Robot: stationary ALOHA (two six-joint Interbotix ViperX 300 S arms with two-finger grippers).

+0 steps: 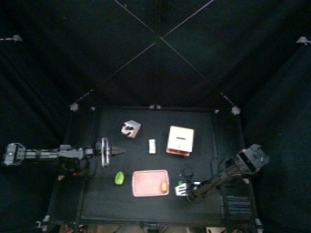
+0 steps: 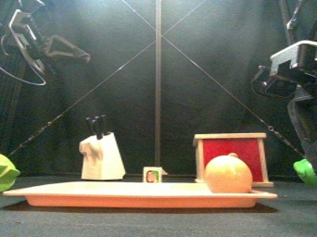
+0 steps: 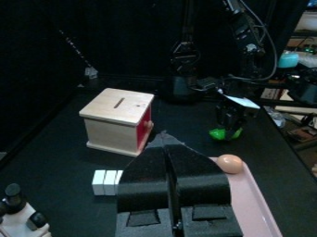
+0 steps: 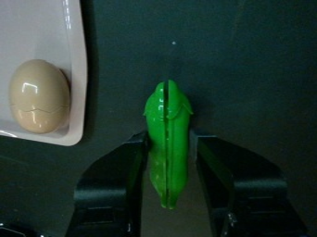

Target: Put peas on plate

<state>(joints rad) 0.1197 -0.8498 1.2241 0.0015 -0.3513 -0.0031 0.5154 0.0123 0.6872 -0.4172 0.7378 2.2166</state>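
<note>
The plate lies flat low in the middle of the top view, at the front part of the desk. In the front view the plate stretches across the bottom of the frame, with an egg standing on its right end. From above the egg shows as a pale spot on the plate's right half.

The right gripper sits just right of the plate in the top view, its arm running off toward the upper right. Its jaws are pinching the peas, a bright green pod that runs up the middle of the right wrist view between the jaws, just beside the plate and apart from it. The egg lies at the left of that view, inside the plate's rim. In the front view the peas show as a green lump at the right edge, off the plate.

The left gripper is at mid-left in the top view, up and left of the plate. In the left wrist view its jaws are pressed together with nothing between them.

A second green thing lies just left of the plate in the top view; it is too small to make out, possibly another vegetable. A cream box with a red side lies above the plate in the top view, and a white block holding black handles stands left of centre in the front view.
</note>
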